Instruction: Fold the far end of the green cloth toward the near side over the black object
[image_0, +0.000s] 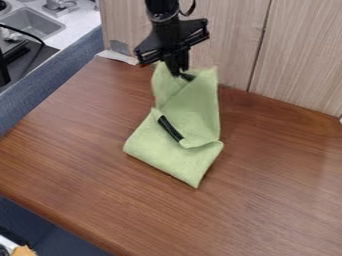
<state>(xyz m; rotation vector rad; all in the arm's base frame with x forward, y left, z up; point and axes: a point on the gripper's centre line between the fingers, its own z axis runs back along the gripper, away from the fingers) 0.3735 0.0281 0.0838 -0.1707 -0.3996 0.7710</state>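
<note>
Cloth (163, 157), lt green, creased w/ folded-over layers, mid-desk (80, 150); slim blk item (169, 128) on it. End effector (180, 74) touching cloth's far end; can't tell how wide or if gripping.

The black robot arm (162, 6) is dark all over, with a matte look broken by small greyish highlights. Its visible upper part is a stout, rounded block that narrows into a compact joint (161, 19), where small pale details stand out against the black. A thin black cable (190, 10) bows out in a loose loop beside this part and curves back toward the body. Below the joint, the black gripper (180, 74) has a broad housing that flares like an angular wedge. A straight crossbar runs at a slant across it, its two ends jutting out like blunt wings, with notched, ridged edges and small openings.
</note>
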